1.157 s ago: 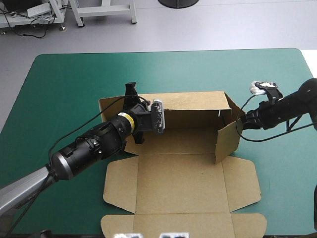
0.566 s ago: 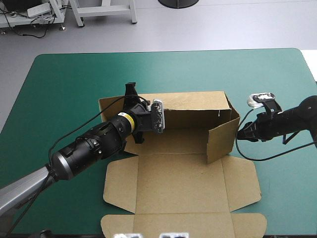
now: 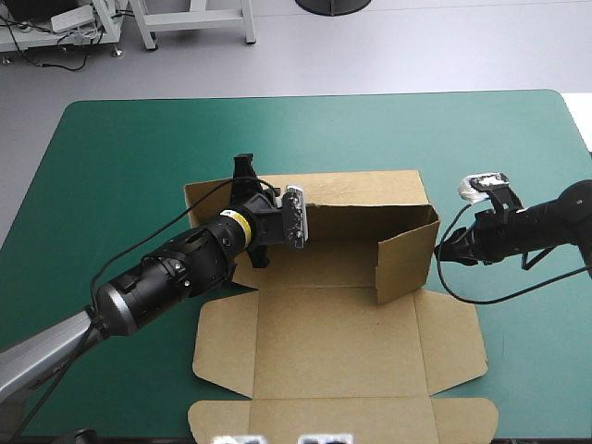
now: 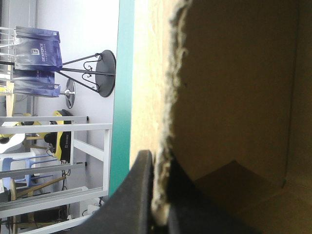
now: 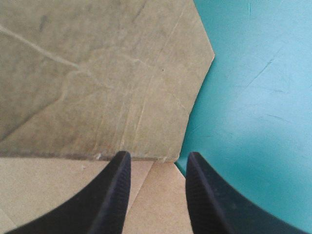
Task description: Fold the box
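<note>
Your desk [image 3: 120, 157] carries a teal-green cover with rounded far corners. Beyond its far edge you have pale grey floor [image 3: 416, 46] under even light. White metal frame legs [image 3: 190, 23] stand at the far left with dark cables [image 3: 46, 46] trailing beside them, and a round black base [image 3: 333, 5] sits farther right. In the left wrist view you see a black stand [image 4: 92, 73] with curled ironwork.

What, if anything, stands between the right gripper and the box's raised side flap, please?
Nothing visible does. The right gripper is right at the outer face of the side flap of the box. Board lies straight ahead of its open fingers, and only bare teal-green cover lies beside it.
</note>
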Controlling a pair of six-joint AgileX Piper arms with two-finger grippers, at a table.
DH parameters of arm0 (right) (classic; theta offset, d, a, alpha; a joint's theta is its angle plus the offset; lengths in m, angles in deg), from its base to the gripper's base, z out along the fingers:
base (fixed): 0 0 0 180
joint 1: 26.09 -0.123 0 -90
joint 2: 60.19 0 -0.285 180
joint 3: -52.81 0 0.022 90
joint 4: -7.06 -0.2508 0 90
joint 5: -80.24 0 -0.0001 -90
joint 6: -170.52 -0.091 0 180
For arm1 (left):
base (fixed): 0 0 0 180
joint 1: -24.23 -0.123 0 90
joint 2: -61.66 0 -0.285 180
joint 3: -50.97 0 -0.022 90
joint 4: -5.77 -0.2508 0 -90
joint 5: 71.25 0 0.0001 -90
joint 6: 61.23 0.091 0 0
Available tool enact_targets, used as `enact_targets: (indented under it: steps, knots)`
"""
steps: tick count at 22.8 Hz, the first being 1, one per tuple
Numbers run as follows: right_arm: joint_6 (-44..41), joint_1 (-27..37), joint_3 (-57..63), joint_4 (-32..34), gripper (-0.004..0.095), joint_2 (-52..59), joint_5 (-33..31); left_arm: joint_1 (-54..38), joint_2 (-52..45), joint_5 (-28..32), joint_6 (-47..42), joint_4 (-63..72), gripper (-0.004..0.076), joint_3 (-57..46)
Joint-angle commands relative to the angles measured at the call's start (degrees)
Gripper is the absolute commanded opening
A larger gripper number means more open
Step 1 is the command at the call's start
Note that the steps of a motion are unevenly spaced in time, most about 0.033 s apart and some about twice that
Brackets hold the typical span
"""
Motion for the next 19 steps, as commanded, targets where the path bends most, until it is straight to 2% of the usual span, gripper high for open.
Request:
enact_targets:
  steps: [1,10,14,16,19]
  knots:
    - [0.35,0.12,-1.16,-2.66,0.0358,2.18,-1.48,0.0,-1.53,-3.31,-1.4,1.42,-0.0006,0.89]
    - [0.35,0.12,-1.16,-2.66,0.0358,2.18,-4.03,0.0,-1.53,-3.31,-1.4,1.42,-0.0006,0.89]
    - [0.77,0.12,-1.16,-2.66,0.0358,2.18,-2.35,0.0,-1.53,-3.31,-1.4,1.42,-0.0006,0.89]
    - [3.38,0.12,-1.16,-3.33,0.0358,2.18,-1.39,0.0,-1.53,-3.31,-1.4,1.42,-0.0006,0.89]
    - [9.24,0.0,-1.16,-7.82,0.0358,2.18,-2.82,0.0,-1.53,-3.31,-1.91,1.42,-0.0006,0.89]
